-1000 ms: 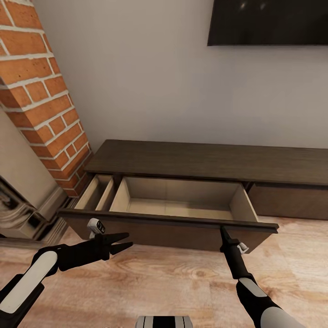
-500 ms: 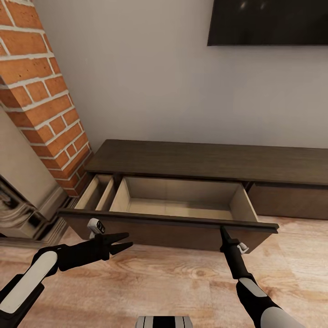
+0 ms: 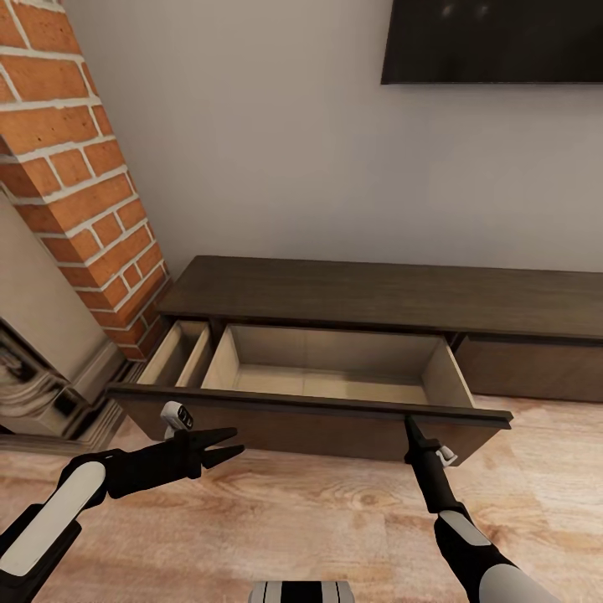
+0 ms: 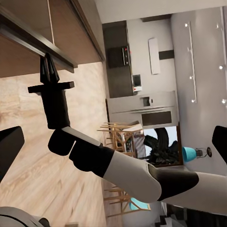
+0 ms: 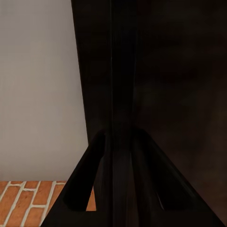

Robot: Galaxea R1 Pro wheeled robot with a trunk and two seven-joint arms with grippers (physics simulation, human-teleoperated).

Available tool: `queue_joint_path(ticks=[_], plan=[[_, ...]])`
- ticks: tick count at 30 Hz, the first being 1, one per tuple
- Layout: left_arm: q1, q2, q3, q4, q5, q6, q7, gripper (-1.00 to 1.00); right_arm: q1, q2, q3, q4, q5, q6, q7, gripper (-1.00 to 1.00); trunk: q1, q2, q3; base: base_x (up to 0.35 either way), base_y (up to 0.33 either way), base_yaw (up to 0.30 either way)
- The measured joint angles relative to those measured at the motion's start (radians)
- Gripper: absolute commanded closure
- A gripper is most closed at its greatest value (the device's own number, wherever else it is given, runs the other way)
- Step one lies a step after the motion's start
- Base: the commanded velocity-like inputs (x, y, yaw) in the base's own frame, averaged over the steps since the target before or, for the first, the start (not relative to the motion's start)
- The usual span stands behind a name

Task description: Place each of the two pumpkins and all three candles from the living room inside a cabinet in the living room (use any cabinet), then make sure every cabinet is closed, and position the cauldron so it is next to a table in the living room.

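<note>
— What sits at the far left?

— A brick column (image 3: 79,184) with a stone fireplace (image 3: 42,368) at its foot. Just beside it starts the cabinet (image 3: 377,295), long and low against the wall, on a wood floor (image 3: 318,519).

— And the left arm?

— It reaches in from the lower left, forearm nearly level and pointing right. The left end effector (image 3: 224,445) hovers in front of the drawer front, fingers spread apart, nothing between them, not touching the wood.

— How many drawers are out?

— One wide front (image 3: 310,419) is pulled out. Behind it I count two pale compartments: a narrow one on the left and a wide one (image 3: 331,368) beside it. Both look bare inside. A second front (image 3: 532,368), to the right, sits flush.

— The right arm?

— It rises from the lower right, forearm angled up and slightly left. The right end effector (image 3: 410,427) has its tip at the top edge of the pulled-out front, towards its right end. In the right wrist view the two dark fingers (image 5: 90,189) stand on either side of a dark upright edge, drawn close onto it, so it looks clamped on the front.

— Anything above?

— One dark screen (image 3: 494,40) on the wall, upper right.
</note>
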State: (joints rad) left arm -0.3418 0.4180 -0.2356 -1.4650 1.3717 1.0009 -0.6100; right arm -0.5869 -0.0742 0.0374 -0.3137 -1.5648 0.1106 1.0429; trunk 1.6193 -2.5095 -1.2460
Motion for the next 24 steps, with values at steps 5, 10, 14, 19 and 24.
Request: queue_joint_path(ticks=[5,10,14,19,24], plan=[[0.000,0.000,0.000,0.000,0.000,0.000,0.000,-1.00,0.000,-0.001,0.001,0.000,0.000,0.001,0.000,1.00,0.000,0.000,0.000,0.000,0.000,0.000],[0.000,0.000,0.000,-0.001,0.000,0.000,0.000,-1.00,0.001,-0.001,0.002,-0.003,-0.001,0.002,-0.002,1.00,0.000,0.000,0.000,0.000,0.000,0.000],[0.000,0.000,0.000,-0.001,0.000,0.000,0.000,-1.00,0.000,-0.001,0.003,-0.002,-0.002,0.001,-0.002,1.00,0.000,0.000,0.000,0.000,0.000,0.000],[0.000,0.000,0.000,-0.001,0.000,0.000,0.000,-1.00,0.000,-0.001,-0.003,-0.003,-0.001,0.016,-0.004,-1.00,0.000,0.000,0.000,0.000,0.000,0.000],[0.000,0.000,0.001,0.000,0.000,0.000,0.000,-1.00,0.000,-0.002,-0.037,-0.006,-0.018,0.049,0.009,-1.00,0.000,0.000,0.000,-0.011,0.000,0.000]])
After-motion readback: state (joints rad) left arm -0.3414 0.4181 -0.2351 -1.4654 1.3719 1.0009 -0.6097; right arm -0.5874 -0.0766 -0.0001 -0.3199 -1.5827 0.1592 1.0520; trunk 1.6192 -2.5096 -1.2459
